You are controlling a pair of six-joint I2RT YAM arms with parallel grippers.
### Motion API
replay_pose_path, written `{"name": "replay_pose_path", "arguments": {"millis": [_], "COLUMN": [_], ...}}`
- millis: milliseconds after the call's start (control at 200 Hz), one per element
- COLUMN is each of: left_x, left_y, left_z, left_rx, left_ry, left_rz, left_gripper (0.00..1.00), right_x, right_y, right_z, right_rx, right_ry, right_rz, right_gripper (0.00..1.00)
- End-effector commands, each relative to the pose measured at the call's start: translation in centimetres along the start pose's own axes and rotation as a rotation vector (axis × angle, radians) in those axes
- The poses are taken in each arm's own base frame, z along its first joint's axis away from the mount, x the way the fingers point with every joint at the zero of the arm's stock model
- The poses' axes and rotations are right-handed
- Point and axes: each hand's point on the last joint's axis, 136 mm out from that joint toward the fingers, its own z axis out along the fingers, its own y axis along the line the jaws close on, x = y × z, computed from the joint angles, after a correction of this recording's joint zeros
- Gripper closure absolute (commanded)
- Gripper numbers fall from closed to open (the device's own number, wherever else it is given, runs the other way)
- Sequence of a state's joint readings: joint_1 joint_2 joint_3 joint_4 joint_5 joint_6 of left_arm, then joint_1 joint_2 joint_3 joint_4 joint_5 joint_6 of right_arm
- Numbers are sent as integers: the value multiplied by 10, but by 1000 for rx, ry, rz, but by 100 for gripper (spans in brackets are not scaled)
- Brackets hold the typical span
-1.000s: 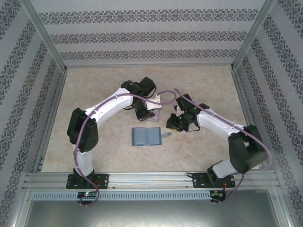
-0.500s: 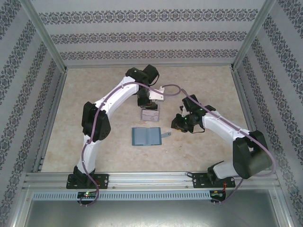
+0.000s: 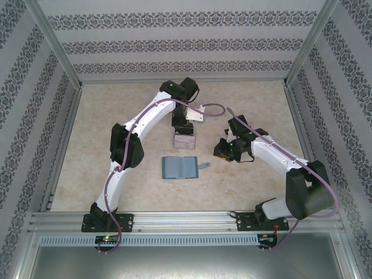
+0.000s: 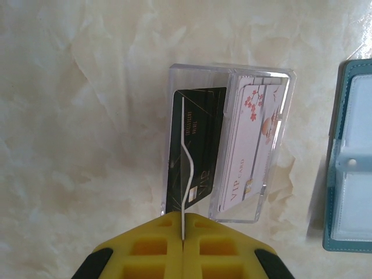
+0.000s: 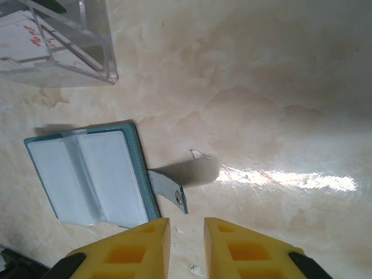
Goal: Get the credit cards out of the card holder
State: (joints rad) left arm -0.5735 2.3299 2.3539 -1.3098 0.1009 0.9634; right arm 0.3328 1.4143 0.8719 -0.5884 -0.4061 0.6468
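Straight ahead of the left fingers [image 4: 145, 256] the tray [image 4: 232, 67] sits on the table [image 4: 70, 145], two small stacks of credit cards [image 4: 200, 133] side by side inside; another card [image 4: 183, 122] stands edge-on between those fingers. The card holder [image 4: 349, 163] lies open to their right.

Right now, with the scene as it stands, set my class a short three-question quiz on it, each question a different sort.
1. True or false: the teal fold-open card holder lies open on the marbled tabletop.
2. Pick one: the pale blossom-printed VIP card sits A in the clear plastic tray, B in the card holder, C on the tabletop.
3. Fill in: the gold-lined card in the tray's other compartment is coloured ___.
Key: 1 true; 2 A; 3 black.
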Motion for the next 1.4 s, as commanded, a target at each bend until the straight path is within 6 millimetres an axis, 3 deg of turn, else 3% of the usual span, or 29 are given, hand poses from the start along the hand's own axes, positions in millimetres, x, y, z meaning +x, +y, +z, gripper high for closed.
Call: {"name": "replay_pose_path", "arguments": {"millis": [0,445,530,699,824,1124,1399], "left_x": [9,15,17,19,20,17,22], "left_y": [-5,-13,-10,20,29,29,19], "left_z": [4,27,28,23,18,4,-5], "left_rx": [56,112,99,-48,-96,-120,-146], "left_ry": [18,60,75,103,109,84,24], "left_rz": [19,-1,-8,-52,-56,-115,-243], "left_gripper": [100,100,94,86,85,81,66], "right_x": [3,2,1,-1,-2,-3,-6], "right_y": [-6,-7,-7,-5,-3,-4,-6], "right_z": [0,3,3,2,1,1,6], "right_rx": [8,6,5,2,0,1,18], "right_ry": [15,28,30,30,27,24,28], "right_rz": [-1,2,3,0,-3,-8,-24], "right_gripper": [78,78,77,78,77,77,69]}}
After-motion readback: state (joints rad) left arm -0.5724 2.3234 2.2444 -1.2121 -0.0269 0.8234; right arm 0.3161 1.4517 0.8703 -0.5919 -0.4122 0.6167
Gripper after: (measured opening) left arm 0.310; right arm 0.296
